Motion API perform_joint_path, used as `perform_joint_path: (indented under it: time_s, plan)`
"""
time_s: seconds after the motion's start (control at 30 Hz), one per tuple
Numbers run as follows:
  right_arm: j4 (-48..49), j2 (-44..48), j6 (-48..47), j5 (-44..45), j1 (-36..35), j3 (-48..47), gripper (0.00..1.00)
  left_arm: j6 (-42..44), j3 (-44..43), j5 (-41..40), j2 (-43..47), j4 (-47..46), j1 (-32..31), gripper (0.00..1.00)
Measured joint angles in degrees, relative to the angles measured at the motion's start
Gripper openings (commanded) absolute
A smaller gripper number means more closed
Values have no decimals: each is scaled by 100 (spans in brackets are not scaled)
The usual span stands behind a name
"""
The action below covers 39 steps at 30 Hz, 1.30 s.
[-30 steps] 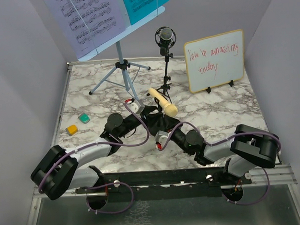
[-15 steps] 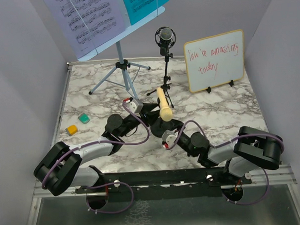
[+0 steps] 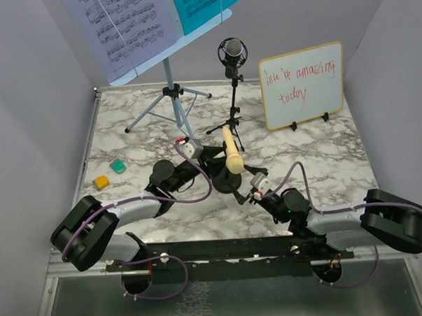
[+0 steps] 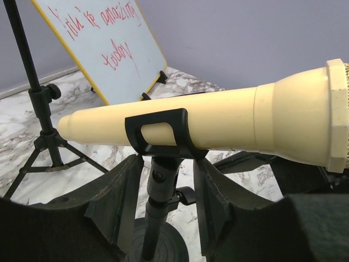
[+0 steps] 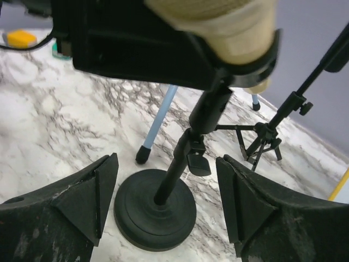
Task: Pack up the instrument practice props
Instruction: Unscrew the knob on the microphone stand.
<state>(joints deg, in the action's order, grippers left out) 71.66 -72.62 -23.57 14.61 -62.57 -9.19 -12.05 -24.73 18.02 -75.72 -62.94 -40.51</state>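
The cream handheld microphone (image 3: 229, 150) lies level in the clip of its black pole (image 4: 159, 191). The pole's round base (image 5: 155, 210) rests on the marble. My left gripper (image 3: 214, 160) is part open around the pole just under the clip, with a finger (image 4: 120, 202) on each side. My right gripper (image 5: 166, 185) stands open a little short of the base and touches nothing. At the back stand the light-blue music rack (image 3: 172, 97), carrying the printed music sheet (image 3: 121, 25) and the cyan sheet (image 3: 204, 4), and the black studio microphone (image 3: 232, 53) on its small tripod (image 3: 230, 125).
The wood-framed whiteboard (image 3: 302, 84) with red writing leans at the back right. A green block (image 3: 117, 165) and an orange block (image 3: 101, 182) lie at the left. A rack leg (image 5: 158, 120) ends just beyond the round base.
The right gripper let go of the pole, opened wide and drew back to the near right. The tilted microphone stand now stands upright on its base. The left gripper kept its place.
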Motion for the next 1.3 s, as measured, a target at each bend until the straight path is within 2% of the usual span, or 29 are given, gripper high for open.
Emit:
perform_joint_path:
  time_s: [0.17,0.33,0.47,0.6,0.83,1.13,1.23,1.3]
  plan:
    - [-273,723,1366,321,192,199,85,-48,0,42,-59,-24,0,49]
    - [-925,1534,3174,334,800,214,84,-85,0,83,-114,-46,0,49]
    - [-1342,1777,4385,116,1331,205,81,-90,13,94,-133,-59,0,49]
    - [-1582,1539,5296,-177,1578,125,79,-98,35,96,-133,-85,0,48]
    - [-1338,632,6526,-813,2009,87,73,-101,107,94,-133,-111,0,48]
    - [-612,-267,7309,-1502,2323,-57,65,-101,120,96,-133,-127,0,48]
    - [-361,-455,7455,-1690,2361,-127,58,-101,120,98,-133,-127,0,47]
    - [-256,-542,7519,-1753,2389,-160,49,-101,120,101,-133,-127,0,47]
